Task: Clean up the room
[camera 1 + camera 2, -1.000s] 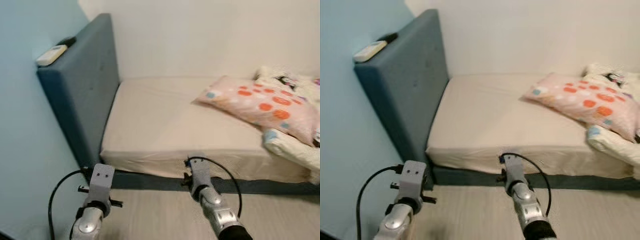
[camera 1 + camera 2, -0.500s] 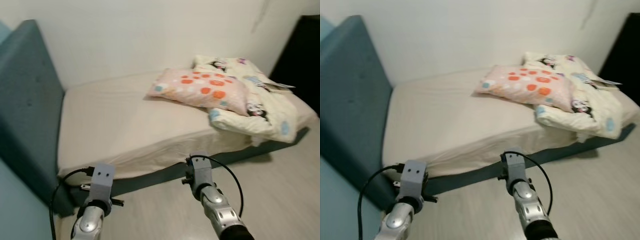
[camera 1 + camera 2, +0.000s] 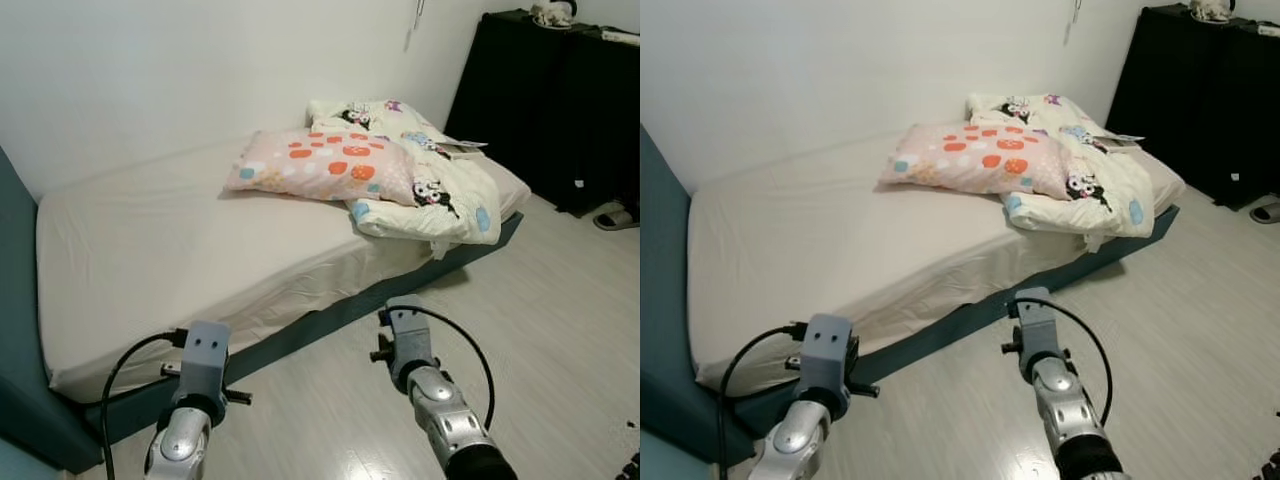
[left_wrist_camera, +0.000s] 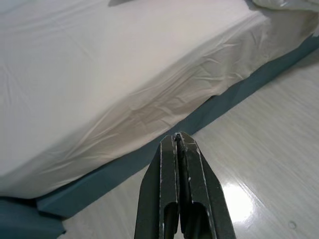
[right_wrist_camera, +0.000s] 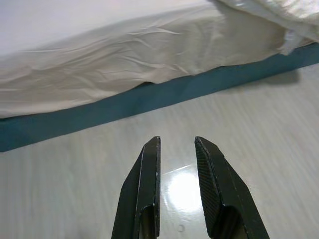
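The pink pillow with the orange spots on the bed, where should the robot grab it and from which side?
Probably the pink pillow's near left corner, approached from the bed's floor-side edge. That corner lies free on bare sheet, while the far right end is pressed against the crumpled quilt. Pinch the flat corner seam with the open right gripper.

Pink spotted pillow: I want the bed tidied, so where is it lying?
The pink spotted pillow lies mid-bed on the sheet, its far end against the crumpled cartoon quilt.
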Tool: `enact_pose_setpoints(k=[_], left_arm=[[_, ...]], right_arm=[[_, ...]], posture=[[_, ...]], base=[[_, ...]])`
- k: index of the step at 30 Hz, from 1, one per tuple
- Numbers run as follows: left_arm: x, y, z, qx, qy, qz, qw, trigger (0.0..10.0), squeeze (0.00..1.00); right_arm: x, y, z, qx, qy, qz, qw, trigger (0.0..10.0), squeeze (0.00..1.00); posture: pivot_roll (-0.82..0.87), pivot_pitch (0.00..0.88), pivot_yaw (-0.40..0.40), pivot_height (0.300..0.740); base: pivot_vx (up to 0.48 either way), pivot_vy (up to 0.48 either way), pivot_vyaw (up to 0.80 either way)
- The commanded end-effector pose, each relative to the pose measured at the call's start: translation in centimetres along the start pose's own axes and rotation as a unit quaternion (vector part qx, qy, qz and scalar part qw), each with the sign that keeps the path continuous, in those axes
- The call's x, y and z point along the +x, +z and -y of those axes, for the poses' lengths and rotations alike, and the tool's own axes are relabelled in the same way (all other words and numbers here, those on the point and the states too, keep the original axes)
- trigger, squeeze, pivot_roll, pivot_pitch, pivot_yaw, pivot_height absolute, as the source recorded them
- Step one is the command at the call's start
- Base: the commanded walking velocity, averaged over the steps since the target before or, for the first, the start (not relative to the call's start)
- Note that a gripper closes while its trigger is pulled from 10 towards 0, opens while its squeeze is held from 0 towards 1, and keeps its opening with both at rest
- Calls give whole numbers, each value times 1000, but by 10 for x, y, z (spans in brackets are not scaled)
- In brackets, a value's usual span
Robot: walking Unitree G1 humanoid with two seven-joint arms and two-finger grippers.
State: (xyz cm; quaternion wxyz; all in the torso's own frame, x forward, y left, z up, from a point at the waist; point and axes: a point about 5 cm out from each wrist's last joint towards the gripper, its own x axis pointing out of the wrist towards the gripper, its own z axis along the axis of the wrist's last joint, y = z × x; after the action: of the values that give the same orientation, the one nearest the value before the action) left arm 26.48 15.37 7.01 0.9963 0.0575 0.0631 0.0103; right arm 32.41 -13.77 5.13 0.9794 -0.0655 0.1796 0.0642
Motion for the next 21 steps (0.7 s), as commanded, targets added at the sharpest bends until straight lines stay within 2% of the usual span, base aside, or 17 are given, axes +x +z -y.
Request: enact_pose_setpoints(k=[1, 8, 21], left_arm=[[-2, -3, 0, -10, 5, -4, 1000, 10000, 0], [-2, 1, 1, -20, -6, 14, 1000, 10000, 0], [-3, 2, 3, -25, -9, 21, 999, 10000, 0]], right_arm=[[-1, -5, -4, -5, 7, -6, 1000, 10000, 0], [-1, -4, -5, -5, 10, -3, 1000, 10000, 0], [-1, -3, -5, -7, 12, -2, 1000, 10000, 0]], posture=[[-43, 103, -17, 740], [-45, 101, -18, 740], [-49, 91, -21, 740]], base=[[0, 0, 0], [0, 0, 0], [344, 0, 0]])
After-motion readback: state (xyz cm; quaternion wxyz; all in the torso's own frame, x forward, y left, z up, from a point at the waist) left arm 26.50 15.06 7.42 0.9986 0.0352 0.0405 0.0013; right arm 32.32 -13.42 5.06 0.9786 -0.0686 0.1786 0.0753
